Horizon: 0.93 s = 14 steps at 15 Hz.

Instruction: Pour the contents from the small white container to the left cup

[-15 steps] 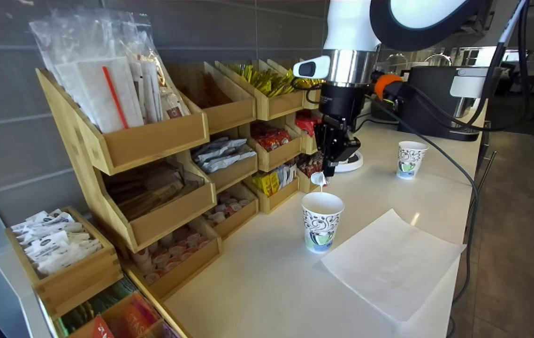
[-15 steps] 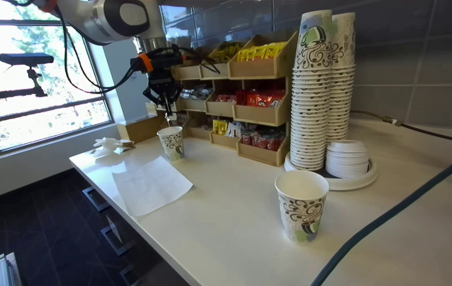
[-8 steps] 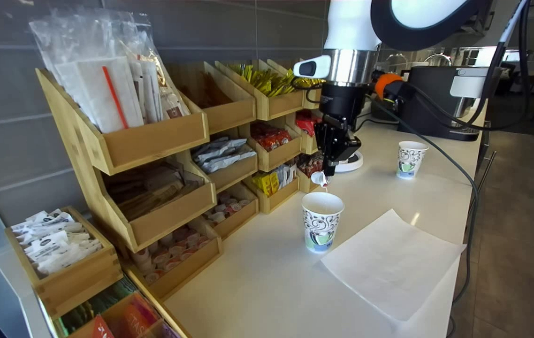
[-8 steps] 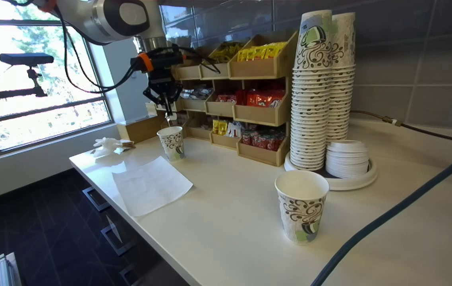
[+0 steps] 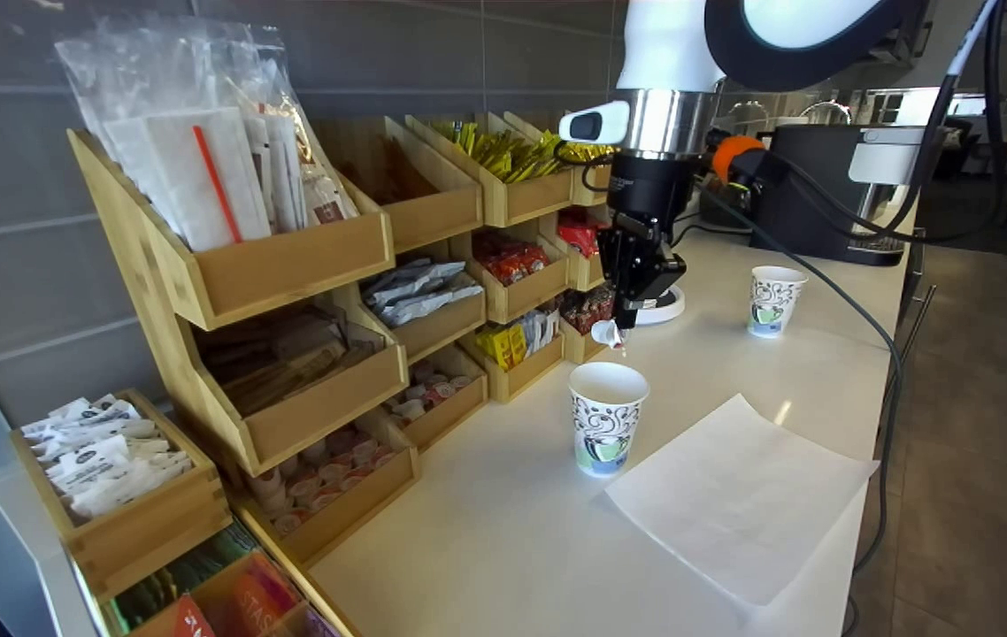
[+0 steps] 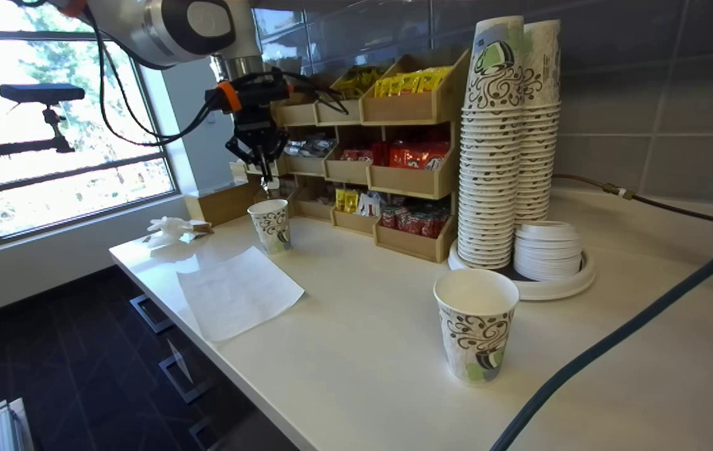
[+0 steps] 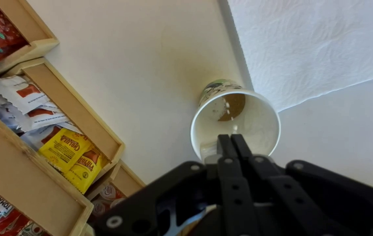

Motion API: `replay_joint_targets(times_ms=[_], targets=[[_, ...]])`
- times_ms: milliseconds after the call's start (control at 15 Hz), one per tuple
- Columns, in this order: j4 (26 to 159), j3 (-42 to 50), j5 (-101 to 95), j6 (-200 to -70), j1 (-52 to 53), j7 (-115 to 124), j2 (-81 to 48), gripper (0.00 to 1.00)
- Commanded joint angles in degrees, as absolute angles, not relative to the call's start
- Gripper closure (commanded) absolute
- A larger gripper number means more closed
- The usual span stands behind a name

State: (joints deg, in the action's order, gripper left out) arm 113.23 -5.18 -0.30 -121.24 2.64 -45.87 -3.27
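Note:
My gripper (image 5: 623, 318) is shut on the small white container (image 5: 605, 333), a tiny white tub. It holds the tub tilted just above the left cup (image 6: 272, 227), a patterned paper cup standing upright, also in an exterior view (image 5: 607, 425). White drops fall from the tub toward the cup. In the wrist view, the fingertips (image 7: 229, 139) are nearly together over the cup's mouth (image 7: 258, 131). White drops and brown liquid with a whitish patch show inside the cup. The tub is mostly hidden behind the fingers there.
Another paper cup (image 6: 477, 326) stands apart on the counter, also in an exterior view (image 5: 775, 301). A paper towel (image 5: 742, 500) lies beside the left cup. A wooden organizer (image 5: 326, 425) stands along the wall. Tall cup stacks (image 6: 491, 181) and a cable (image 6: 632, 341) are at the right.
The white stream from the tub has thinned to separate drops. The gripper and tub have shifted slightly to the right in an exterior view. The cups have not moved.

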Motion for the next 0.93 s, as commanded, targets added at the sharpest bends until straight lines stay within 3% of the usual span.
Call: replay_joint_targets(times_ms=[0,867], targets=[[114.53,-4.87,1.72,-120.59,2.55,-47.12,-1.56,0.99],[113.01,-3.91,9.93,-118.31,1.68,-46.98,-2.48,0.99]])
